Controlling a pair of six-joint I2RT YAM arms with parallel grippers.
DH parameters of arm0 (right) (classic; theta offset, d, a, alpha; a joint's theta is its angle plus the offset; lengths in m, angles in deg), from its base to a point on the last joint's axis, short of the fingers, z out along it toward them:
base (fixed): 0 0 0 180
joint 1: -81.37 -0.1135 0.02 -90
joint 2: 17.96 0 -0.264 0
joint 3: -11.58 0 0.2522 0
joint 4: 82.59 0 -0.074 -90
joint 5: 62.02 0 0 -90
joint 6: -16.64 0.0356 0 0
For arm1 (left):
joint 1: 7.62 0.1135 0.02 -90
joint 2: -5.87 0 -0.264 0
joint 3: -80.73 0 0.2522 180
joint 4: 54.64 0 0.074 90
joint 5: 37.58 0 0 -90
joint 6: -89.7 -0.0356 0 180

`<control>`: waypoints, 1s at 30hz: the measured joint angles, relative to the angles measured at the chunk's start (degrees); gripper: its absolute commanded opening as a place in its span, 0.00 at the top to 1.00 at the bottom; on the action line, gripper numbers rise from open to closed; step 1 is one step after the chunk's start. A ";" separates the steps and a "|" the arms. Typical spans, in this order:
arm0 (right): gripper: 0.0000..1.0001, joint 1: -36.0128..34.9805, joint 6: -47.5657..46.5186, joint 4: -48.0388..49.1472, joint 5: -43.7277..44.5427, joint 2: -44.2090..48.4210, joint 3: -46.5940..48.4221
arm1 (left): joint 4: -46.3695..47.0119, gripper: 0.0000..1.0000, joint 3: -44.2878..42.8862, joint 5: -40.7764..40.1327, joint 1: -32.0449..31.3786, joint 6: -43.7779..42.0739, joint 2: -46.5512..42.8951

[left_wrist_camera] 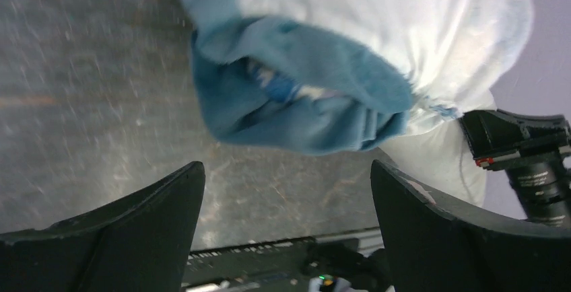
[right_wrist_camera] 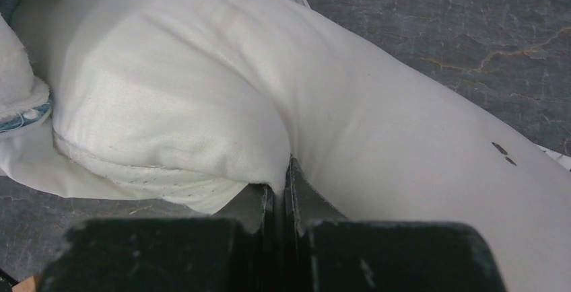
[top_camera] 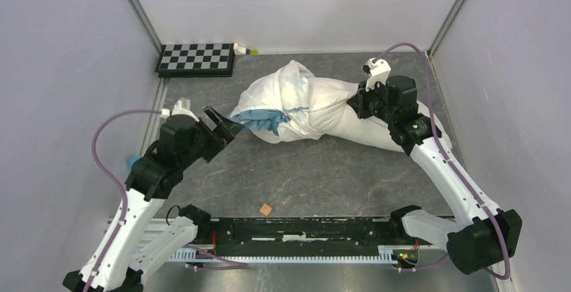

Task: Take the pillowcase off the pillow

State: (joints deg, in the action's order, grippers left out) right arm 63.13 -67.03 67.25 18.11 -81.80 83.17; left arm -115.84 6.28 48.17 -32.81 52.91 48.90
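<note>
The pillowcase (top_camera: pixel 296 93) is bunched over the left part of the pillow, with its blue fabric (top_camera: pixel 264 118) hanging at the left end. The bare off-white pillow (top_camera: pixel 369 130) sticks out to the right. My left gripper (top_camera: pixel 225 125) is open and empty, just left of the blue fabric. In the left wrist view the blue fabric (left_wrist_camera: pixel 296 97) lies just beyond the open gripper (left_wrist_camera: pixel 286 171), not touching it. My right gripper (top_camera: pixel 357 103) is shut on a pinch of the pillow (right_wrist_camera: pixel 202 90), shown in the right wrist view (right_wrist_camera: pixel 288 171). The pillowcase edge (right_wrist_camera: pixel 20 97) shows at far left there.
A checkerboard (top_camera: pixel 196 58) lies at the back left with a small green-tipped item (top_camera: pixel 246 50) beside it. A small orange-brown block (top_camera: pixel 266 208) lies near the front rail (top_camera: pixel 303 228). Grey walls close in the left, back and right.
</note>
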 measured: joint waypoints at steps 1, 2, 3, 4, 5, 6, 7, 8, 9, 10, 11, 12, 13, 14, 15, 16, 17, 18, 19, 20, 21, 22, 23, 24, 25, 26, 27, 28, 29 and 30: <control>1.00 0.00 0.09 0.26 -0.02 0.02 -0.13 | -0.20 0.01 2.03 0.57 0.00 3.61 -1.03; 1.00 0.00 0.13 0.48 -0.04 0.02 -0.28 | 0.17 0.01 4.44 1.60 0.00 7.56 -1.84; 1.00 0.00 0.24 0.63 -0.07 0.02 -0.35 | 0.66 0.01 6.45 2.40 0.00 10.69 -2.01; 1.00 0.02 0.33 0.70 -0.09 0.02 -0.35 | 1.25 0.01 8.17 3.15 0.00 13.51 -1.84; 1.00 0.02 0.33 0.76 -0.11 0.02 -0.35 | 1.64 0.02 9.33 3.41 0.00 15.52 -1.62; 1.00 0.02 0.33 0.83 -0.11 0.02 -0.35 | 2.40 0.09 10.51 3.63 0.00 17.66 -1.14; 1.00 0.02 0.31 0.85 -0.11 0.02 -0.35 | 3.19 0.14 11.32 3.80 0.00 19.12 -0.50; 1.00 0.02 0.31 0.87 -0.13 0.04 -0.37 | 4.26 0.18 11.98 3.93 0.00 20.46 0.13; 1.00 0.04 0.31 0.92 -0.13 0.11 -0.44 | 5.49 0.18 12.46 4.11 0.00 21.38 0.52; 1.00 0.04 0.31 0.92 -0.15 0.17 -0.48 | 6.78 0.16 12.85 4.35 0.00 22.10 0.81; 1.00 0.04 0.31 0.90 -0.15 0.26 -0.52 | 8.44 0.12 13.20 4.44 0.00 22.95 0.94; 1.00 0.04 0.28 0.90 -0.17 0.35 -0.55 | 9.38 0.09 13.29 4.48 0.00 23.30 0.94; 1.00 0.04 0.28 0.90 -0.17 0.39 -0.55 | 10.62 0.05 13.29 4.46 0.00 24.02 0.83; 1.00 0.04 0.28 0.90 -0.17 0.44 -0.55 | 11.45 0.02 13.29 4.44 0.00 24.37 0.68; 1.00 0.04 0.26 0.90 -0.17 0.48 -0.59 | 12.28 0.01 13.29 4.37 0.00 24.83 0.37; 1.00 0.04 0.26 0.92 -0.17 0.55 -0.68 | 12.98 0.01 13.31 4.31 0.00 25.40 -0.17; 1.00 0.04 0.26 0.92 -0.17 0.59 -0.76 | 13.53 0.01 13.33 4.26 0.00 25.77 -0.74; 1.00 0.04 0.28 0.96 -0.22 0.68 -0.87 | 14.45 0.00 13.60 4.24 0.00 26.49 -1.70; 1.00 0.04 0.28 1.09 -0.24 0.70 -0.98 | 15.37 0.00 14.03 4.15 0.00 27.65 -2.93; 1.00 0.04 0.28 1.27 -0.33 0.76 -1.09 | 16.06 0.00 14.60 4.02 0.00 28.96 -4.28; 1.00 0.04 0.28 1.38 -0.39 0.79 -1.18 | 16.59 0.00 15.21 3.61 0.00 30.51 -5.77; 1.00 0.04 0.28 1.53 -0.46 0.79 -1.27 | 16.79 0.00 15.74 2.97 0.00 31.82 -6.91; 1.00 0.04 0.28 1.68 -0.46 0.79 -1.33 | 16.74 0.00 16.26 2.25 0.00 33.35 -8.13; 1.00 0.04 0.28 1.79 -0.46 0.79 -1.40 | 16.52 0.00 16.72 1.09 0.00 34.71 -9.29; 1.00 0.04 0.28 1.84 -0.46 0.79 -1.42 | 16.11 0.00 16.90 0.04 0.00 35.89 -10.16; 1.00 0.04 0.28 1.86 -0.46 0.81 -1.42 | 15.85 0.00 16.90 -1.05 0.00 36.87 -10.80; 1.00 0.04 0.28 1.84 -0.46 0.87 -1.44 | 15.82 0.00 16.87 -2.08 0.00 37.62 -10.97; 1.00 0.04 0.28 1.81 -0.46 0.90 -1.44 | 15.78 0.00 16.83 -3.13 0.00 38.34 -10.71; 1.00 0.04 0.28 1.79 -0.46 0.96 -1.44 | 15.74 0.03 16.83 -3.43 0.00 38.71 -10.32; 1.00 0.04 0.28 1.75 -0.46 1.01 -1.46 | 15.63 0.04 16.83 -3.91 0.00 39.01 -9.55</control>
State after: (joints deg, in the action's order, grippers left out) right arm 63.18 -66.75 69.00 17.65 -80.79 81.70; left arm -100.22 23.11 44.26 -32.81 91.93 39.34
